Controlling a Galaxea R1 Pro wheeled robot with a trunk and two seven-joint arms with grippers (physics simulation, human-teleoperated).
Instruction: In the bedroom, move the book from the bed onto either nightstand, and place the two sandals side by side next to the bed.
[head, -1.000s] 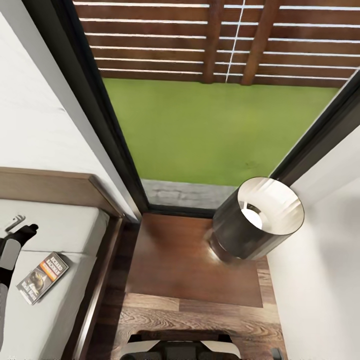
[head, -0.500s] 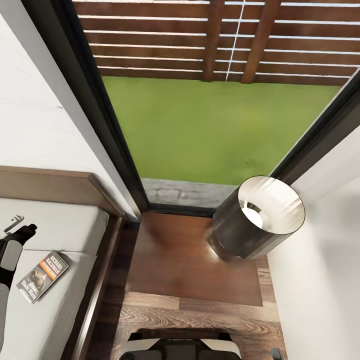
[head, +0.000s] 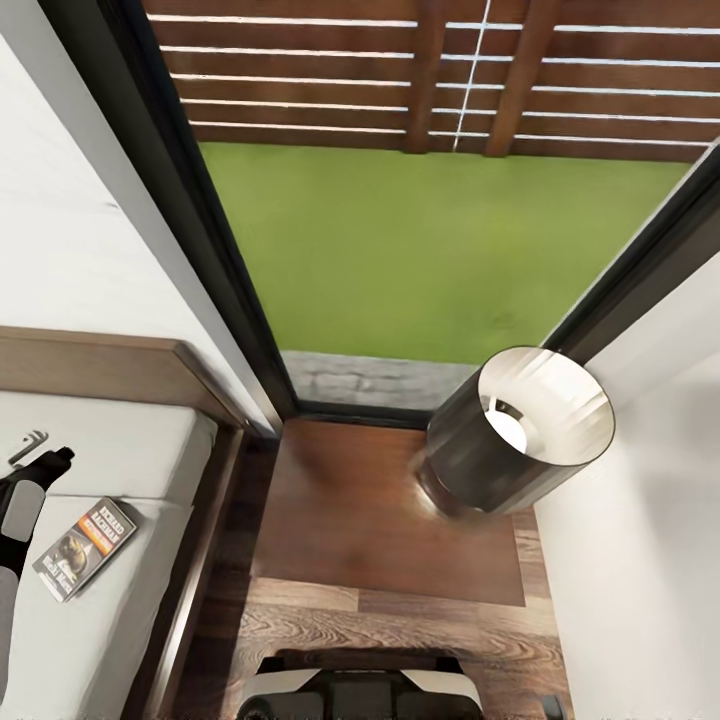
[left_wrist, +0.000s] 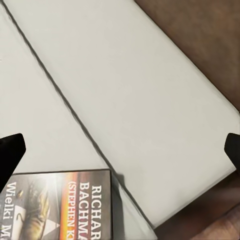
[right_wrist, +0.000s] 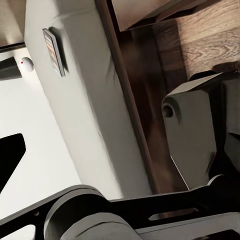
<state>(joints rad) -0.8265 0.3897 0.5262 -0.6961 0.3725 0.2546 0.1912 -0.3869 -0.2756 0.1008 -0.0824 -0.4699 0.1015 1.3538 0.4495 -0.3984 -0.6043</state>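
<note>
1. Book, a thin dark paperback with an orange band and white lettering (head: 85, 547), lies flat on the light grey mattress of the dark-framed bed (head: 130, 450), near the edge that faces the nightstand.
2. My left gripper (head: 35, 448) hangs over the mattress just beyond the book, toward the headboard; from the head view I see it apart from the cover, not touching.
3. In the left wrist view the book (left_wrist: 60, 205) sits low between the two dark fingertips (left_wrist: 10, 155), which stand wide apart at opposite edges of the picture, released and holding nothing.
4. The low dark brown glossy nightstand (head: 370, 510) stands just beside the bed, carrying a dark cylindrical lamp shade (head: 515, 435) at its far right.
5. In the right wrist view I see the book (right_wrist: 52, 52) well away on the mattress; whether the right gripper's fingers are released or clenched, I cannot tell.
</note>
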